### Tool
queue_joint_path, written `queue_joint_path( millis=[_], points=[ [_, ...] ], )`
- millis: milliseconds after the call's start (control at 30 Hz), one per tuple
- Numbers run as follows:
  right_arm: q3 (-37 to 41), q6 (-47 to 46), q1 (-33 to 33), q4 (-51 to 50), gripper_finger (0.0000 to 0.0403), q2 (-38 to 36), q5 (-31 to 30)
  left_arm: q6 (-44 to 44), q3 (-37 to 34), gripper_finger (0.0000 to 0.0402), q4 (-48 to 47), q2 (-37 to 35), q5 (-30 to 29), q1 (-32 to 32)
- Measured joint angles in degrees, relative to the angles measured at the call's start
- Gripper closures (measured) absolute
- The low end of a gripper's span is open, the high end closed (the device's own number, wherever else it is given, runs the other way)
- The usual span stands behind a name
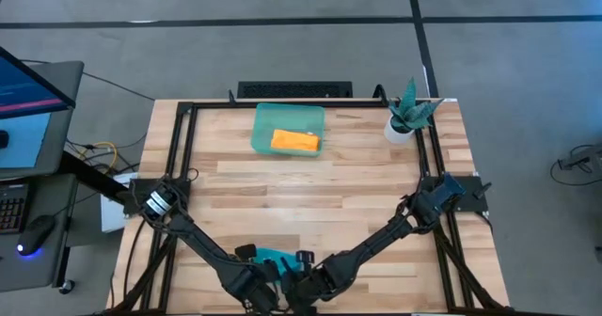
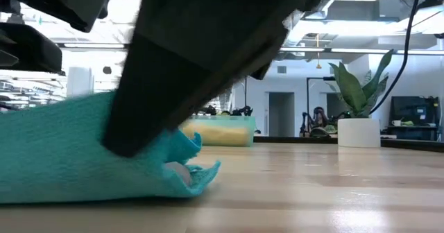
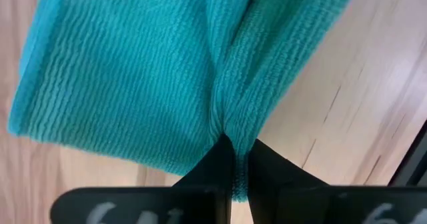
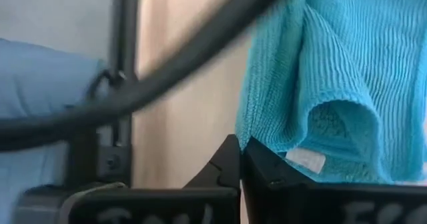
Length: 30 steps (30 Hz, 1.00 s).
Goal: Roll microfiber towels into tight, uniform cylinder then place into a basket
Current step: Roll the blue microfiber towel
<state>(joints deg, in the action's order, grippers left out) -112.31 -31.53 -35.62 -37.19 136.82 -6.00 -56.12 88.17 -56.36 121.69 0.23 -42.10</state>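
The teal towel lies bunched at the table's near edge, between my two grippers. My left gripper points down and is shut on it. My right gripper is shut right beside the towel's edge, near a white tag, with nothing seen between its fingers. In the low view the towel rests on the table behind a dark gripper body. The orange towel lies rolled inside the pale-green basket at the far middle. My left gripper pinches a raised fold of the teal towel between its two fingers, coming from above and pointing down. The cloth puckers into the shut fingertips. The towel's lower part stays on the table. My right gripper stands shut against the towel's edge; I cannot tell whether it touches the cloth.
A small white pot with a green plant stands at the far right corner. A black frame runs along the table's left, right and far sides. Bare wood lies between the basket and the grippers.
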Motion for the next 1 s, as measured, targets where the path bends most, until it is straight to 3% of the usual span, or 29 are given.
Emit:
queue_joint_path(
  millis=[267,633,867,1000],
  points=[
    [0.2,0.1,1.6,-2.7,0.0363,-0.1,0.6,0.2,-2.0,0.0386,1.9,-0.1,0.4,0.9],
    [0.0,1.6,1.7,-5.0,0.0272,-0.2,0.5,0.3,-2.2,0.0386,1.0,0.0,1.2,1.2],
    [-2.0,16.4,-2.0,-1.4,0.0277,-0.2,0.0,1.0,-2.2,0.0386,1.3,0.0,0.9,1.2],
    [-1.8,25.9,-3.5,4.9,0.0288,-0.1,-4.2,1.2,-2.2,0.0386,1.7,0.0,0.8,1.5]
  ],
)
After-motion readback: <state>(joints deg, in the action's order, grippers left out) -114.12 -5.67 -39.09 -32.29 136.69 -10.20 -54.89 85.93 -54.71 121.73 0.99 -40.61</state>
